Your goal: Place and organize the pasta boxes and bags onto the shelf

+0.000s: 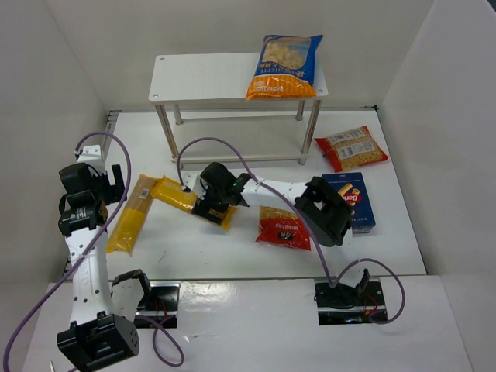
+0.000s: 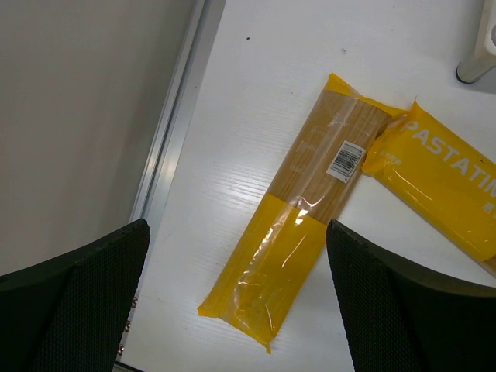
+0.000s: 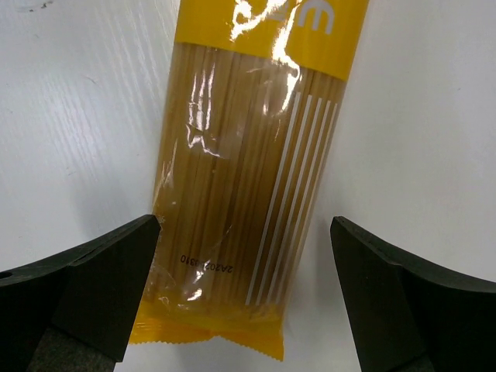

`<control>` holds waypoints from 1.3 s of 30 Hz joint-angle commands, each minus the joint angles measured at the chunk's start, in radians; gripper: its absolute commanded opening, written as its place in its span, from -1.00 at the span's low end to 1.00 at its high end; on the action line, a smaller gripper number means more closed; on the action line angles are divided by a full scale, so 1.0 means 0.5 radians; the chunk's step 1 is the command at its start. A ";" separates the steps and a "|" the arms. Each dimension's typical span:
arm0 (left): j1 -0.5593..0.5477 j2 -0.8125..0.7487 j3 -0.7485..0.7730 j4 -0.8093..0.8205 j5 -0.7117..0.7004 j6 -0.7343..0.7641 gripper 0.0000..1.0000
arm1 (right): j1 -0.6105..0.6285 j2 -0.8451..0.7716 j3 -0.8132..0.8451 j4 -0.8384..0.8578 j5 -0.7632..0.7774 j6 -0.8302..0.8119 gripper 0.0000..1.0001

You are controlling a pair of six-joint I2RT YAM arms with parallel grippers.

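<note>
Two long yellow spaghetti bags lie left of centre. My open right gripper [image 1: 219, 203] [image 3: 244, 225] hangs over the near end of one bag [image 1: 177, 194] [image 3: 240, 155], a finger on either side, not touching it. The other bag [image 1: 130, 215] [image 2: 302, 217] lies below my open left gripper [image 1: 107, 184] [image 2: 236, 232], which holds nothing. A blue-and-orange bag [image 1: 283, 66] rests on the top of the white shelf [image 1: 209, 77]. A red bag [image 1: 283, 227], a dark blue pasta box [image 1: 358, 201] and an orange-red white-labelled bag [image 1: 351, 149] lie on the table.
White walls close in the table on the left, back and right. A metal rail [image 2: 174, 116] runs along the left edge. The shelf's silver legs [image 1: 167, 132] stand just behind the spaghetti bags. Purple cables [image 1: 225, 151] loop over both arms.
</note>
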 commanded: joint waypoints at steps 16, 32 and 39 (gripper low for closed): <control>0.011 -0.033 -0.007 0.073 0.017 -0.029 1.00 | -0.046 0.196 0.192 -0.144 -0.317 -0.045 1.00; 0.011 -0.033 -0.007 0.073 0.035 -0.010 1.00 | 0.028 0.312 0.189 -0.107 -0.099 0.013 1.00; 0.011 -0.051 -0.007 0.073 0.035 -0.010 1.00 | 0.028 0.376 0.277 -0.205 -0.124 0.013 0.76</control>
